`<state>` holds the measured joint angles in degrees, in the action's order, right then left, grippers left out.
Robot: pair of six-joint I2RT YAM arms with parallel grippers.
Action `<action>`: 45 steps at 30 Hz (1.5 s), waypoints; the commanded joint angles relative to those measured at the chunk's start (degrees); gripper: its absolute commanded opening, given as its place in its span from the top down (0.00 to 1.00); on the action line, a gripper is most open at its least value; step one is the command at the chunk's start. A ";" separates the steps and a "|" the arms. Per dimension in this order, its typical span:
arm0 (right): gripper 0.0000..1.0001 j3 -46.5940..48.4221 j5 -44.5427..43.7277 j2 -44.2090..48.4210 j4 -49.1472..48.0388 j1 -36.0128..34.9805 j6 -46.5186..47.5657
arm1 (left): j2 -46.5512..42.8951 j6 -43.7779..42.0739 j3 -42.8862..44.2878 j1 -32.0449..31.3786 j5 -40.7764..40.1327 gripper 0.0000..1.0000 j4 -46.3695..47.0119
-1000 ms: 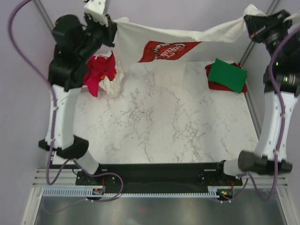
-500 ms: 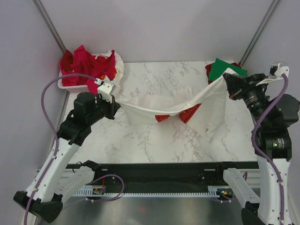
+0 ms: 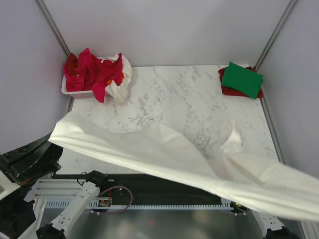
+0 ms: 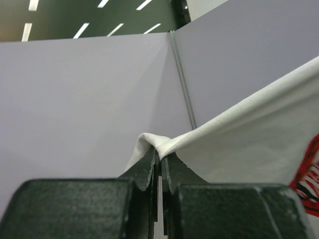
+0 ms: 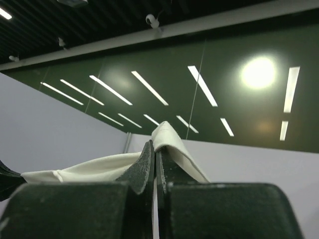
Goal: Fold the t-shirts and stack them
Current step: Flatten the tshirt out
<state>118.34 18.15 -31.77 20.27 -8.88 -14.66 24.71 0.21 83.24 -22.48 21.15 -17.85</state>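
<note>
The large white t-shirt (image 3: 164,154) hangs stretched in the air across the near side of the table, close under the top camera, with its plain side up. My left gripper (image 4: 160,157) is shut on one edge of the shirt (image 4: 249,134), and a bit of red print (image 4: 310,172) shows at the right border. My right gripper (image 5: 155,152) is shut on another edge of the same shirt (image 5: 89,169). In the top view only the left arm's dark wrist (image 3: 27,159) shows, at the bottom left. The right gripper is out of the picture there.
A white basket (image 3: 67,90) at the back left holds crumpled red t-shirts (image 3: 89,72), and a white one (image 3: 119,84) hangs over its side. At the back right a folded green t-shirt (image 3: 241,79) lies on a red one (image 3: 225,90). Walls enclose the table.
Both arms have swung from the back of the table to the near edge and up. They carried the white t-shirt with them, and its print no longer shows from above.
</note>
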 commanded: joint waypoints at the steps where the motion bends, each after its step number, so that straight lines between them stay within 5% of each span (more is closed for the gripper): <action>1: 1.00 2.93 -4.78 -2.33 1.70 -1.48 2.44 | 1.13 -0.12 2.18 0.24 1.71 0.98 -0.61; 10: 1.00 10.23 -21.19 -17.78 11.09 -4.74 10.85 | 8.66 -4.60 5.00 0.33 -2.16 0.98 -5.25; 16: 1.00 4.11 -32.28 -33.86 16.02 -5.09 14.04 | 19.39 -7.06 -0.44 0.24 -10.68 0.98 -6.15; 23: 1.00 0.66 -38.54 -64.32 16.99 -2.29 10.62 | 45.66 -8.13 0.51 5.39 -21.42 0.98 -5.97; 24: 0.95 1.79 -37.15 -67.78 17.78 -1.32 8.18 | 53.43 -5.33 1.30 7.52 -18.71 0.98 -5.89; 25: 0.76 4.50 -36.44 -71.12 17.96 -0.44 7.19 | 57.17 -4.00 2.27 11.02 -18.16 0.98 -5.97; 26: 0.18 6.79 -35.82 -78.20 18.57 1.05 6.31 | 61.64 -2.86 4.80 12.45 -18.07 0.88 -6.06; 27: 0.02 9.68 -35.04 -81.75 20.58 1.76 5.44 | 68.30 -0.76 6.13 13.50 -18.85 0.75 -6.06; 28: 0.02 16.24 -34.94 -85.44 21.64 2.11 4.73 | 71.76 1.09 7.71 15.08 -18.51 0.62 -7.28; 29: 0.02 20.22 -34.77 -91.74 23.39 2.81 4.55 | 73.97 2.24 11.38 15.36 -16.86 0.31 -8.42; 32: 0.02 28.34 -34.06 -96.46 26.22 3.26 4.46 | 75.84 7.08 13.08 15.45 -16.14 0.14 -9.05; 40: 0.02 7.97 -30.20 -84.08 16.38 3.17 2.53 | 62.59 11.57 8.44 13.35 -16.57 0.09 -9.05; 45: 0.02 -12.72 -21.68 -73.71 9.38 3.26 -1.33 | 50.72 11.13 -4.29 12.02 -15.44 0.09 -9.14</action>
<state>115.46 -9.56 -110.15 35.92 -5.54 -12.47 80.25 8.97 85.12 -10.15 4.73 -26.33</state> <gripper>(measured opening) 0.980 0.906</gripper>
